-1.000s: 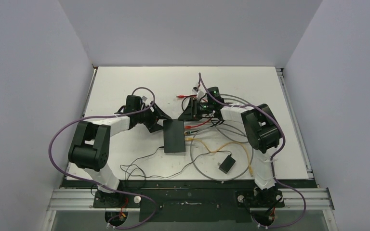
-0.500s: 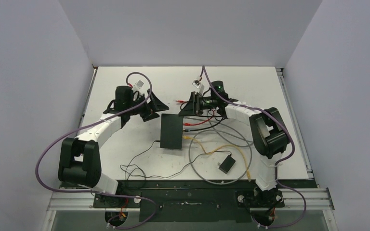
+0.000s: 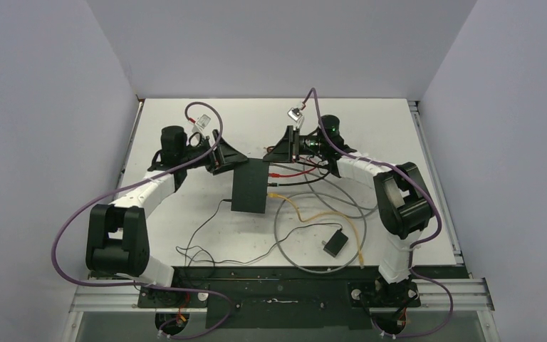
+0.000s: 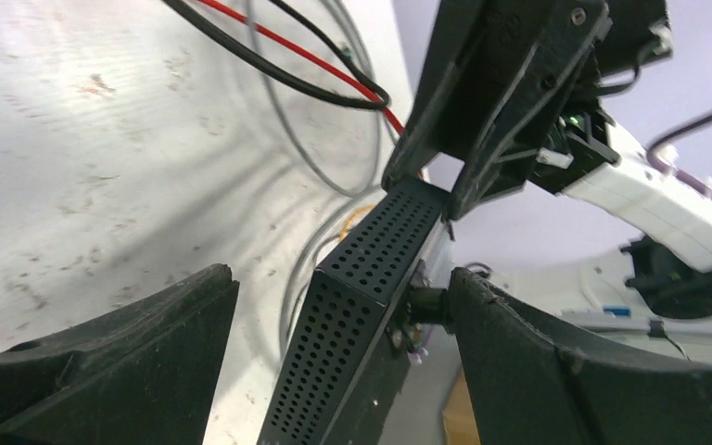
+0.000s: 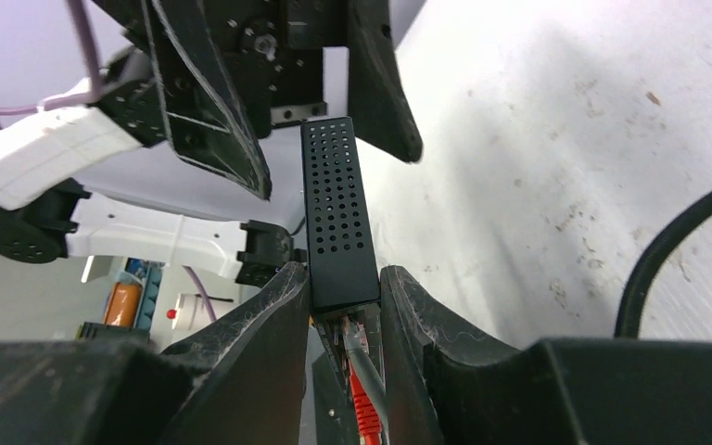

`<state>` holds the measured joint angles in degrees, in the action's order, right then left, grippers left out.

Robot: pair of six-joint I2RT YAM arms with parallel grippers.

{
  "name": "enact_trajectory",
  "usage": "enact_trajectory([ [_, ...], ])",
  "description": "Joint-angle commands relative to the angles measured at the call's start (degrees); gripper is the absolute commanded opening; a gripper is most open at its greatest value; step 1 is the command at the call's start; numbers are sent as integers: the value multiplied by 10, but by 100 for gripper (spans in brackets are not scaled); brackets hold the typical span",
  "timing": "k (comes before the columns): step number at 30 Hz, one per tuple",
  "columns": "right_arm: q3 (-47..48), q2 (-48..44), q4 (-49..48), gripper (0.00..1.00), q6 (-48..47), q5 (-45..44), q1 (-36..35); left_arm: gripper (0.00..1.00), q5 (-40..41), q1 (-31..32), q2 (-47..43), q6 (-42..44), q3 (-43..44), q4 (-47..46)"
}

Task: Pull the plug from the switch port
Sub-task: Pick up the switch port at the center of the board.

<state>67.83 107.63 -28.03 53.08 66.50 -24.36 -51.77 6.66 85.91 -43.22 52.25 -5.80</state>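
Top camera overlooks the whole desk (image 3: pixel 185 128) from behind. Wrist cameras face each other closely; left claw (image 4: pixel 338 287) and right claw (image 5: pixel 343 278) both frame the switch (image 4: pixel 362 278).

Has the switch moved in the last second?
Yes. The switch has moved higher above the table and slightly left, away from the unmoved adapter block.

White table (image 3: pixel 185 128) under black adapter block (image 3: pixel 335 243) and loose cables (image 3: pixel 305 266)
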Motion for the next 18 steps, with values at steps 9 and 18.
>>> enact_trajectory([
  [9,22,-32,-127,5,69,23,9,69,-116,14,-15,-111,-37,-172],
  [18,25,-30,-119,5,68,10,11,50,-99,46,-8,-120,-30,-168],
])
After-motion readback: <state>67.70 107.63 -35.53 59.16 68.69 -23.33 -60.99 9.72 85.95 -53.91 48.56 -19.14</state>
